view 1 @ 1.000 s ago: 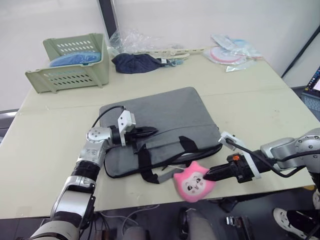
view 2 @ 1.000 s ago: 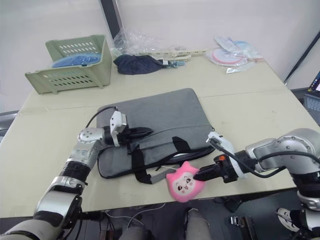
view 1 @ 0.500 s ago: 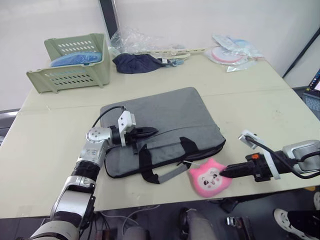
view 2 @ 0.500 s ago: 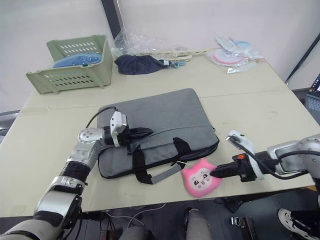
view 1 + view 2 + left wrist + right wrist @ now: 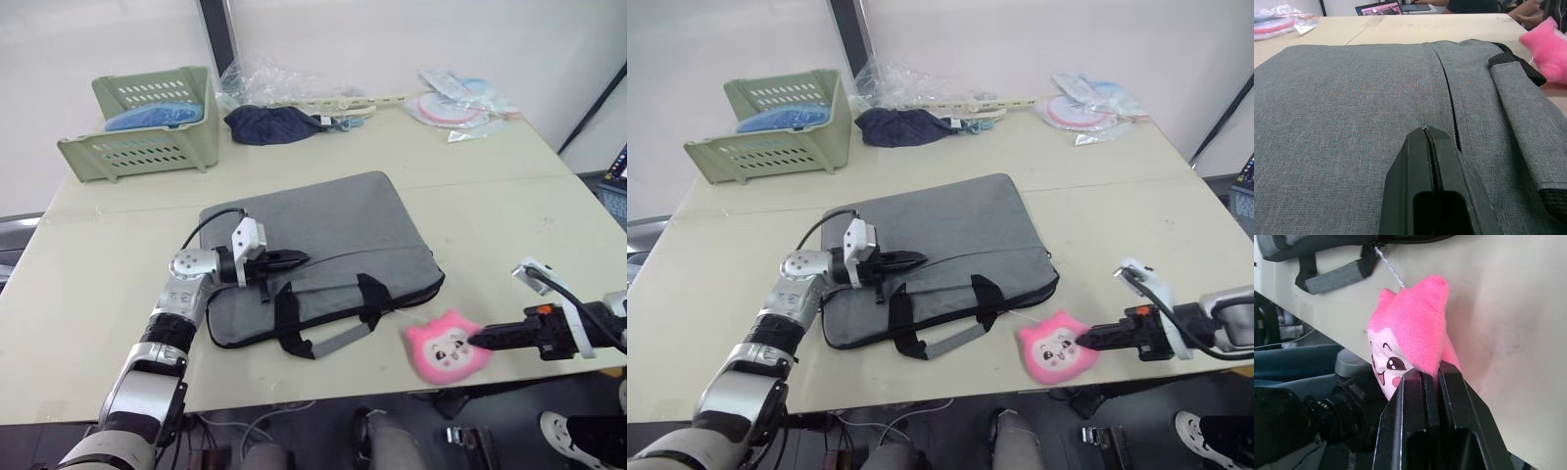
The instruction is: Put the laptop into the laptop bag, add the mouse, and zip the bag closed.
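The grey laptop bag (image 5: pixel 323 240) lies flat mid-table, its black handles (image 5: pixel 286 313) toward the front edge. My left gripper (image 5: pixel 294 258) is shut and its tips (image 5: pixel 1426 142) rest on the bag's fabric beside the zipper line (image 5: pixel 1449 110). My right gripper (image 5: pixel 477 341) is shut on a pink plush toy (image 5: pixel 447 347) near the front edge, right of the bag. A thin string (image 5: pixel 1390 267) runs from the plush (image 5: pixel 1410 333) to the bag's zipper end. A laptop shows at the far back in my left wrist view; the mouse is hidden or out of view.
A green basket (image 5: pixel 142 117) stands at the back left. A dark blue cloth (image 5: pixel 274 122) and clear plastic wrap (image 5: pixel 260 78) lie at the back centre, round packets (image 5: pixel 456 103) at the back right. The plush sits close to the table's front edge (image 5: pixel 392 387).
My right gripper has pulled the pink plush to the right along the front edge, from beside the handles to past the bag's right corner. The left gripper has stayed put.
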`<state>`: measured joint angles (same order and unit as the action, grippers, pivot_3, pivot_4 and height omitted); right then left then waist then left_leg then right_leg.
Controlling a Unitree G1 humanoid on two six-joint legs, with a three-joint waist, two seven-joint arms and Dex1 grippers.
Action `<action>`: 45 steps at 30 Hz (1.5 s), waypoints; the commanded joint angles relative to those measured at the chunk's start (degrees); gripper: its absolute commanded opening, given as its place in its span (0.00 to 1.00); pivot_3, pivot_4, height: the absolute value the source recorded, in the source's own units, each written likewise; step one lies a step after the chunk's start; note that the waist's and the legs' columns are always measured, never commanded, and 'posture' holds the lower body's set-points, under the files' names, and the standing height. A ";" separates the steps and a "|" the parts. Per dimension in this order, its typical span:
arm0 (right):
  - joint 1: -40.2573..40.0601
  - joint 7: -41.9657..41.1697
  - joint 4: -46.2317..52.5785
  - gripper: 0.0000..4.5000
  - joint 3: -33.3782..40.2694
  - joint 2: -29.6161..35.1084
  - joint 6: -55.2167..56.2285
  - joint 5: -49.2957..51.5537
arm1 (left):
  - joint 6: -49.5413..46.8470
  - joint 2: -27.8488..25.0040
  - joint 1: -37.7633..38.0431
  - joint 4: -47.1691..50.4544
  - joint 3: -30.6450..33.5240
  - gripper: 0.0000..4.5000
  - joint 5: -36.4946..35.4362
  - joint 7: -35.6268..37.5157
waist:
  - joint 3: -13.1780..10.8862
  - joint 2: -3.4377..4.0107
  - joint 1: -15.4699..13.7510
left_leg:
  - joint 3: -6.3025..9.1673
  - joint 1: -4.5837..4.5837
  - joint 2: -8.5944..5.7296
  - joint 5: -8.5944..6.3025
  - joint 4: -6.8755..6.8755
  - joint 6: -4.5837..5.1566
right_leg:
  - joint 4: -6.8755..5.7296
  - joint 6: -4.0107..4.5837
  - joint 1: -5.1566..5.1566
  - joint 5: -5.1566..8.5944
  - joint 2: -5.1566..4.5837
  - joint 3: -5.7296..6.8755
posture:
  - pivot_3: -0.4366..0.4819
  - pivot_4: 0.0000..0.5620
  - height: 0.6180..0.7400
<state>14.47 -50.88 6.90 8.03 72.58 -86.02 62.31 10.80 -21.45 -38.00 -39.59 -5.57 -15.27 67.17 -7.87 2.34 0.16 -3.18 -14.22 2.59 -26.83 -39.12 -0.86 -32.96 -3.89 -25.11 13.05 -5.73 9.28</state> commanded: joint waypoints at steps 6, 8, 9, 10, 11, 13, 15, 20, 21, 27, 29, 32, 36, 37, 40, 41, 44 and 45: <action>-0.29 -2.56 -3.74 0.02 1.35 3.21 2.22 -5.49 | -2.03 -0.78 5.47 -9.13 -5.31 0.00 7.38 1.31 | 0.01 0.02 -0.01 | 0.00 0.02 0.00 0.00 0.00 0.00 | 0.00 0.00 0.01 0.00 0.00 -0.01 | 0.48 0.27 1.00; 0.21 -3.13 -4.89 0.02 0.81 3.57 2.88 -6.63 | -2.03 -0.78 5.47 -9.09 -5.32 0.00 7.38 1.34 | 0.01 0.02 0.01 | 0.00 0.03 0.00 0.00 0.00 0.00 | 0.00 0.00 0.02 0.00 0.00 -0.01 | 0.48 0.27 1.00; 0.28 -3.42 -5.48 0.02 0.48 3.77 3.39 -7.42 | -2.03 -0.79 5.48 -9.08 -5.32 0.00 7.37 1.36 | 0.01 0.02 -0.01 | 0.00 0.03 0.00 0.00 0.00 0.00 | 0.00 0.00 0.02 0.00 0.00 -0.01 | 0.48 0.27 1.00; 0.32 -3.68 -5.86 0.02 0.21 3.89 3.77 -8.02 | -2.02 -0.78 5.47 -9.13 -5.32 0.00 7.38 1.36 | 0.01 0.03 -0.01 | 0.00 0.03 0.00 0.00 0.00 0.00 | 0.00 0.00 0.02 0.00 0.00 -0.01 | 0.48 0.27 1.00; 0.37 -4.00 -6.39 0.02 0.02 3.99 4.14 -8.58 | -1.95 -0.78 5.45 -9.20 -5.33 0.00 7.41 1.35 | 0.02 0.03 0.00 | 0.00 0.03 0.00 0.00 0.00 0.00 | 0.00 0.00 0.02 0.00 0.00 0.00 | 0.48 0.27 1.00; 0.71 -4.66 -7.94 0.02 -0.49 4.14 4.96 -9.90 | -1.91 -0.77 5.43 -9.33 -5.32 0.00 7.45 1.30 | 0.02 0.04 0.01 | -0.01 0.03 0.00 0.00 0.00 0.00 | 0.00 0.00 0.02 0.00 0.00 -0.01 | 0.48 0.27 1.00; 1.00 -5.17 -9.08 0.02 -0.93 4.22 5.62 -11.01 | -1.89 -0.77 5.45 -9.34 -5.32 0.00 7.46 1.25 | 0.03 0.05 0.02 | -0.01 0.04 0.00 0.00 0.00 0.00 | 0.00 0.00 0.03 0.00 0.00 -0.01 | 0.48 0.27 1.00; 0.67 -6.86 -11.10 0.02 -2.12 4.83 7.51 -13.87 | -1.82 -0.77 5.46 -9.50 -5.35 0.00 7.54 1.17 | 0.04 0.07 0.01 | -0.01 0.04 0.00 0.00 0.00 0.00 | 0.00 0.00 0.04 0.00 0.00 0.00 | 0.48 0.27 1.00; 0.68 -7.20 -11.65 0.02 -2.29 4.88 7.87 -14.34 | -1.81 -0.75 5.45 -9.52 -5.36 0.00 7.55 1.14 | 0.04 0.08 0.01 | -0.01 0.05 0.00 0.00 0.00 0.00 | 0.00 0.00 0.04 0.00 0.00 0.00 | 0.48 0.27 1.00; 3.35 -6.44 -17.64 0.02 -3.88 3.88 11.54 -19.50 | -1.78 -0.70 5.60 -9.44 -5.51 0.00 7.61 1.10 | 0.05 0.09 0.01 | -0.07 0.06 -0.01 0.00 0.00 0.00 | 0.02 -0.02 0.08 -0.01 0.00 0.01 | 0.48 0.27 1.00; 5.11 -5.73 -19.74 0.02 -4.49 2.99 12.30 -21.35 | -1.77 -0.67 5.53 -9.52 -5.53 0.00 7.63 1.11 | 0.07 0.12 0.02 | -0.20 0.07 -0.01 0.00 0.00 0.00 | 0.02 -0.02 0.08 -0.01 0.00 0.01 | 0.48 0.27 1.00; 7.63 -5.15 -21.80 0.02 -5.20 1.63 13.62 -23.34 | -1.69 -0.58 5.40 -9.66 -5.54 0.00 7.65 1.07 | 0.08 0.14 0.03 | -0.41 0.09 0.00 0.01 0.00 -0.01 | 0.00 -0.02 0.10 -0.01 0.00 0.02 | 0.48 0.27 1.00; 10.68 -4.26 -22.64 0.02 -5.91 -0.50 14.28 -25.32 | -1.62 -0.47 5.29 -9.76 -5.50 0.00 7.63 0.98 | 0.15 0.25 0.06 | -0.45 0.10 0.00 0.01 0.00 0.00 | 0.01 -0.02 0.12 -0.01 -0.01 0.02 | 0.48 0.27 1.00; 11.77 -3.14 -23.45 0.02 -6.08 -1.44 14.96 -26.49 | -1.66 -0.47 5.30 -9.66 -5.51 0.00 7.62 0.96 | 0.16 0.27 0.06 | -0.45 0.10 0.00 0.01 0.00 -0.01 | 0.00 -0.02 0.12 -0.01 -0.01 0.02 | 0.48 0.27 1.00; 14.61 -1.66 -26.16 0.02 -6.84 -3.55 16.81 -29.26 | -1.78 -0.45 5.30 -9.44 -5.55 0.00 7.60 0.95 | 0.18 0.29 0.11 | -0.47 0.12 0.00 0.01 -0.01 -0.01 | 0.00 -0.03 0.15 -0.02 -0.01 0.02 | 0.48 0.27 1.00; 15.46 -1.45 -27.10 0.02 -7.11 -4.08 17.46 -30.09 | -1.82 -0.43 5.28 -9.41 -5.56 0.00 7.59 0.93 | 0.19 0.31 0.10 | -0.48 0.15 0.00 0.01 -0.01 -0.01 | 0.01 -0.04 0.18 -0.02 -0.01 0.01 | 0.48 0.27 1.00; 19.33 0.10 -31.28 0.02 -8.13 -6.85 20.95 -33.62 | -2.00 -0.36 5.35 -9.02 -5.58 0.00 7.52 0.89 | 0.22 0.37 0.13 | -0.48 0.16 -0.01 0.01 -0.01 0.00 | 0.00 -0.04 0.19 -0.03 0.00 0.02 | 0.48 0.27 1.00; 20.44 0.49 -32.43 0.02 -8.25 -7.67 21.72 -34.52 | -2.04 -0.34 5.37 -8.96 -5.58 0.00 7.51 0.88 | 0.23 0.37 0.16 | -0.48 0.16 -0.01 0.01 -0.01 0.00 | -0.01 -0.05 0.20 -0.03 0.00 0.02 | 0.48 0.27 1.00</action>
<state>33.56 -53.15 -23.28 -0.67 64.62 -66.39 31.35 11.66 -21.39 -38.28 -41.15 -5.71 -15.10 67.24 -7.64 2.71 0.32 -3.65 -14.03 2.58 -26.81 -39.13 -0.87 -32.97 -3.94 -24.85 13.02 -5.73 9.33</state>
